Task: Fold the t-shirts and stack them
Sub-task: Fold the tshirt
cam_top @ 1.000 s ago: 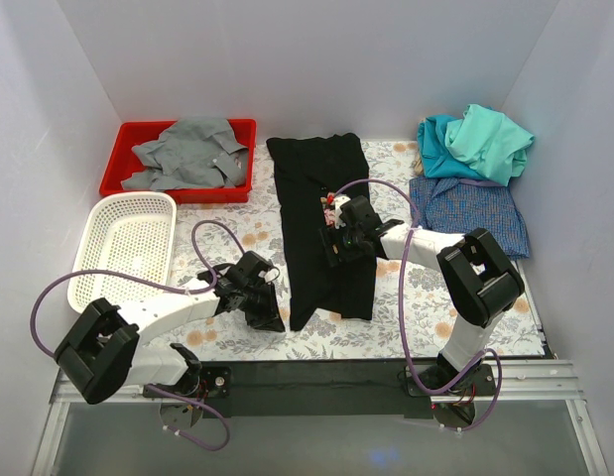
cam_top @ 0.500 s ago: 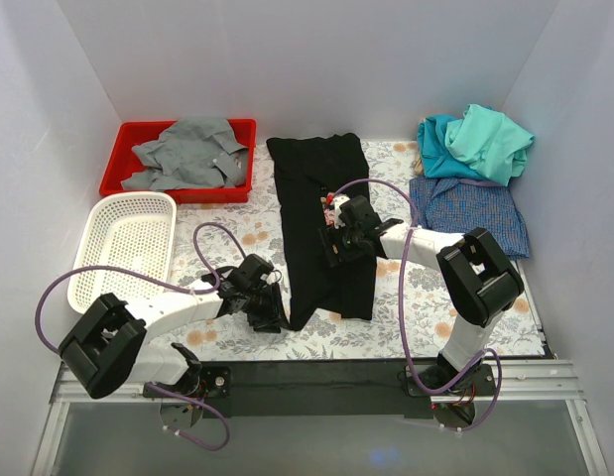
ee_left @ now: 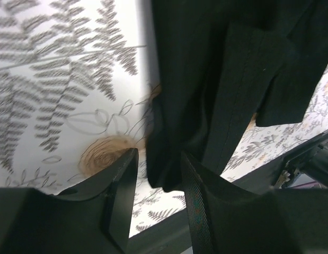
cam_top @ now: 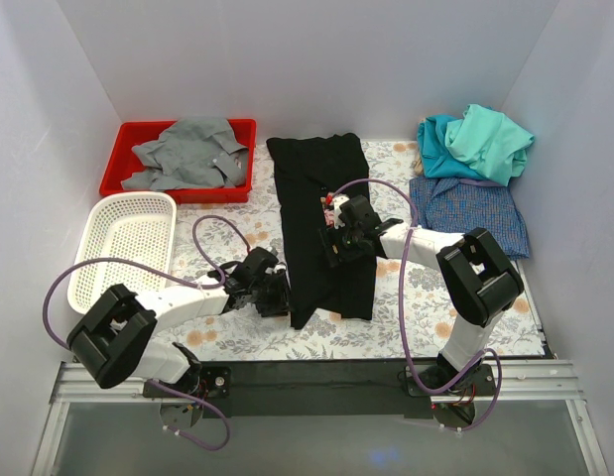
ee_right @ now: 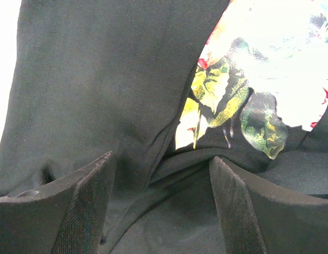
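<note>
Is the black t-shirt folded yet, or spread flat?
Partly folded: the black t-shirt lies as a narrow lengthwise strip, sides doubled over, its print mostly hidden.

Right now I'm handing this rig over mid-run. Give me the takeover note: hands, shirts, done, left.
Left hand: open, at the near left corner of the black shirt; cloth edge at its fingertips, not pinched.
Right hand: open wide, down on the black shirt's middle, beside the rose print.
Shirts: black one lies as a long narrow strip mid-table; teal shirt and mint-green shirt piled far right, blue-checked shirt in front of them.
Done: black looks folded lengthwise.
Left: fold it crosswise, fold the other three, stack.
</note>
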Controlling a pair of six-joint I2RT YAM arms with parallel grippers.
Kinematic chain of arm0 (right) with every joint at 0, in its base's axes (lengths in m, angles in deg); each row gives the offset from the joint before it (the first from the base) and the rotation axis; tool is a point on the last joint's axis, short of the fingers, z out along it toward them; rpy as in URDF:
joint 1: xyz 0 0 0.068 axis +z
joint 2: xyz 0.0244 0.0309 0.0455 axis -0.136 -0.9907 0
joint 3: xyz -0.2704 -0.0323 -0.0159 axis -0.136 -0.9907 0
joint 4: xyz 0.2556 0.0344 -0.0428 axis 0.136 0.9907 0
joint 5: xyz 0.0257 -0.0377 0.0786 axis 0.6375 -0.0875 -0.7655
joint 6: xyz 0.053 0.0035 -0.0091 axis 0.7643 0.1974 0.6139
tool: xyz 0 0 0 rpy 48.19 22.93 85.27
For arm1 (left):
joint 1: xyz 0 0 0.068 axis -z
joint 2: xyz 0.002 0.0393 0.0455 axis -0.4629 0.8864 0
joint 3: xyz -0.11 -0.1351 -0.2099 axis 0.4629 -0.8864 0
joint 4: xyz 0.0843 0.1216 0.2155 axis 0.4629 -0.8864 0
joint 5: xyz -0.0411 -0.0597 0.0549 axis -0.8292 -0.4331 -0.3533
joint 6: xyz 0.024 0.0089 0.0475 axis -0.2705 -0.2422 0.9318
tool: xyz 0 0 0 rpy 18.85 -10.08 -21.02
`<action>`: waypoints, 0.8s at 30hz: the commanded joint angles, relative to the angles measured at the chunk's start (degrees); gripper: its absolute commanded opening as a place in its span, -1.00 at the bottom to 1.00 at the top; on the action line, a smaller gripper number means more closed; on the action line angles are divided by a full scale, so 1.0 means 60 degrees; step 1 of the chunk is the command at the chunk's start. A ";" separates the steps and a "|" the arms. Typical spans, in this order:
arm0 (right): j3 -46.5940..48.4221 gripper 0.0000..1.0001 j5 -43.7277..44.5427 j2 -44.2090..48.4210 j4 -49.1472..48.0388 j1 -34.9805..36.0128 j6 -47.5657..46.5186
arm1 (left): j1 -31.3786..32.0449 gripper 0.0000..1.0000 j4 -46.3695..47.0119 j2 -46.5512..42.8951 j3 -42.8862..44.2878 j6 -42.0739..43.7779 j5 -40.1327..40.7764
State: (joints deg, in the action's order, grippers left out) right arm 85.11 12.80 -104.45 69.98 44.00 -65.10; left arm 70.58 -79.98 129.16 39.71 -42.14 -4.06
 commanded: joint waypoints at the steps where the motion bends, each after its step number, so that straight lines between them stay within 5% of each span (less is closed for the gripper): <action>1: -0.0207 0.54 0.0097 -0.0395 0.0970 0.0034 -0.0023 | 0.0098 -0.27 0.0513 0.0332 0.0235 0.0102 -0.0106; 11: -0.0090 0.54 0.0126 -0.0614 0.1000 0.0034 0.0006 | 0.0274 -0.33 0.0616 -0.0224 0.0030 0.0131 -0.1309; 14: -0.0104 0.53 0.0155 -0.0629 0.1000 0.0019 0.0021 | 0.0303 -0.52 0.0703 -0.0078 0.0015 0.0058 -0.1617; 16: -0.0104 0.54 0.0184 -0.0615 0.1000 0.0019 0.0007 | 0.0347 -0.96 0.0718 0.0083 -0.0014 0.0087 -0.1807; 24: 0.0071 0.54 0.0170 -0.0703 0.1058 0.0019 0.0036 | 0.0435 -1.00 0.0631 -0.0092 0.0190 0.0087 -0.2774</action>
State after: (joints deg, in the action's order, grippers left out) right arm 86.11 12.96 -105.09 70.94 44.00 -65.05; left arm 72.74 -76.16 130.36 40.04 -41.97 -17.02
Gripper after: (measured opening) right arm 0.765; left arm 0.007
